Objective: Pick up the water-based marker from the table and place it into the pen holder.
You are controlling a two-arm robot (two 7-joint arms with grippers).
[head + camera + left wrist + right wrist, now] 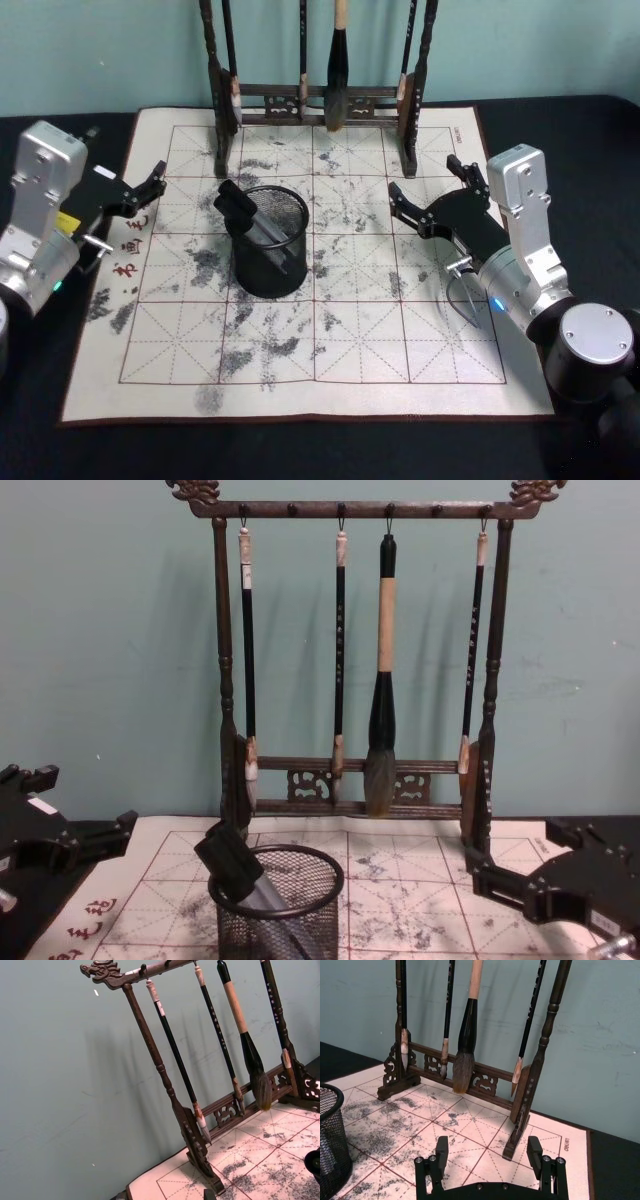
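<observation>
marker [252, 224] leans inside the pen holder [271, 262], black cap jutting over its rim; light, stiff, slick, best pinched mid-barrel. right gripper [424, 197] hovers right of the holder, fingers apart, empty. left gripper [146, 187] waits left of it, spread too.

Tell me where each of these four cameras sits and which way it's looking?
Head: up high, looking down on the mat, the pen holder with the marker inside, left gripper and right gripper.
Chest: low, looking across at the brush rack.
Left wrist: faces the rack.
Right wrist: faces the rack past its own open fingers.
All four share the rack.
</observation>
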